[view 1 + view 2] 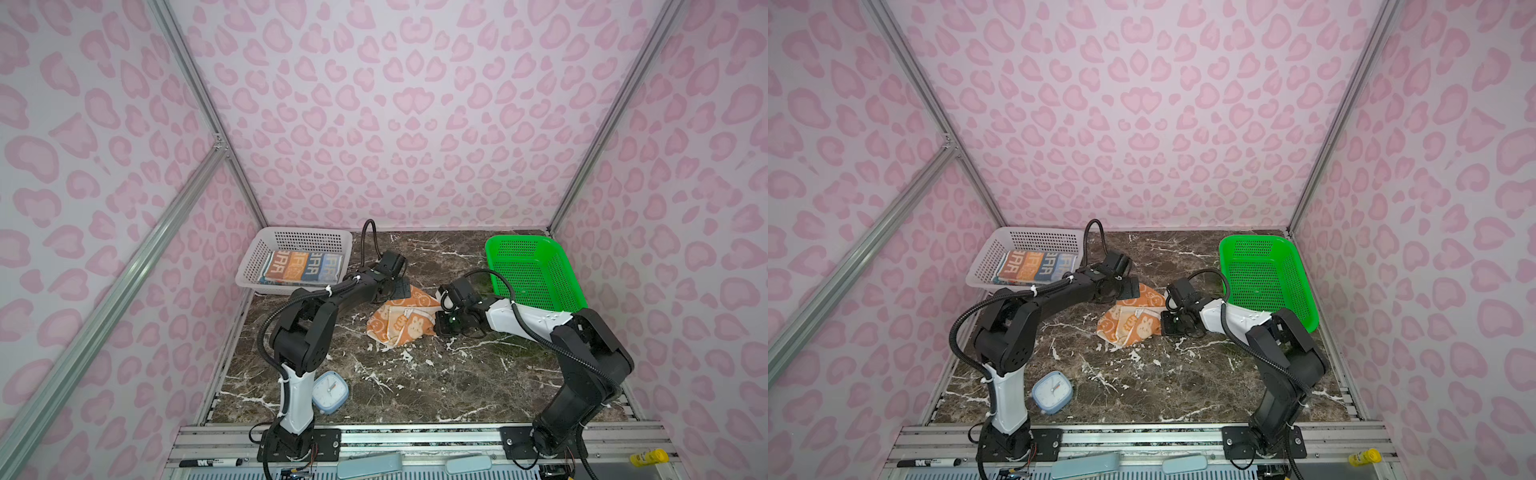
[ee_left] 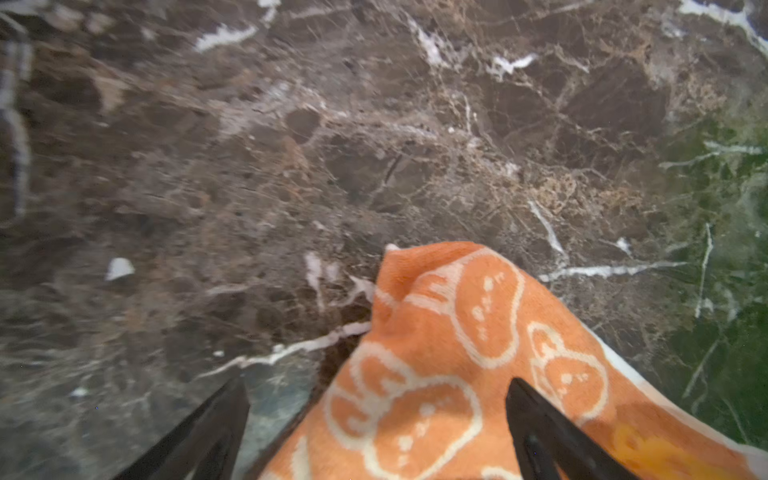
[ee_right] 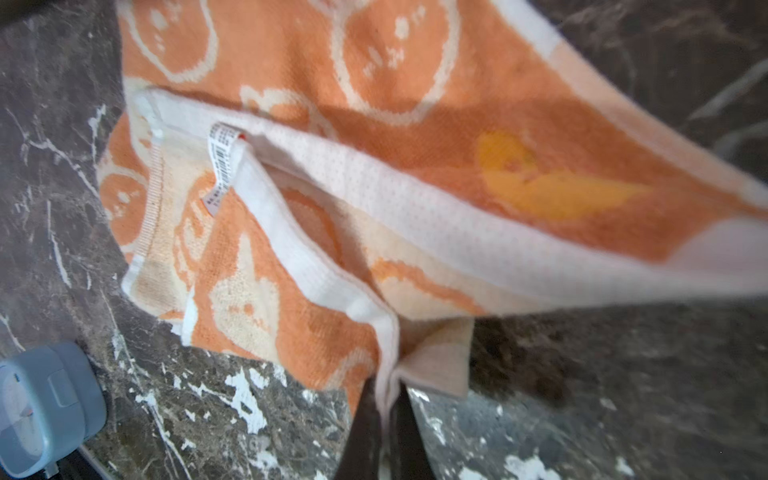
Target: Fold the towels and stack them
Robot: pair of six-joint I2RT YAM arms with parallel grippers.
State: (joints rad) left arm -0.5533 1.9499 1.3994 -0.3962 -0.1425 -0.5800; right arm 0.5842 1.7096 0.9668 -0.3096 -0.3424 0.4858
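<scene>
Found orange towel [image 1: 405,318] crumpled mid-table on dark marble top [image 1: 415,382], partly doubled over, white hem & care tag [image 3: 220,166] facing up in R wrist view. Sat between both grippers, well apart from both baskets.

Noted R gripper [image 3: 388,399] low at towel's right edge, jaws clamped tight on a fold of white hem, cloth pinched between the two dark fingers. Same in both top views: gripper down near tabletop, right at towel's right-hand corner.

Noted L gripper [image 2: 376,382] at towel's far edge, jaws spread wide, gripping nothing. Per L wrist view: one finger [image 2: 208,436] over bare marble, the other over orange cloth. Couldn't tell about actual contact w/ cloth.

Spotted white basket [image 1: 253,266] in far-left corner, w/ folded block towel [image 1: 305,266] inside, blue & orange panels w/ big lettering facing up. Couldn't tell about a second towel beneath. Spotted green basket [image 1: 519,249] at far right, just behind R arm.

Also saw pale-blue clock [image 1: 329,392] on table near L arm's base, well apart from orange towel; black marker [image 1: 210,462] & yellow tube [image 1: 648,457] on front rail, off the marble.
</scene>
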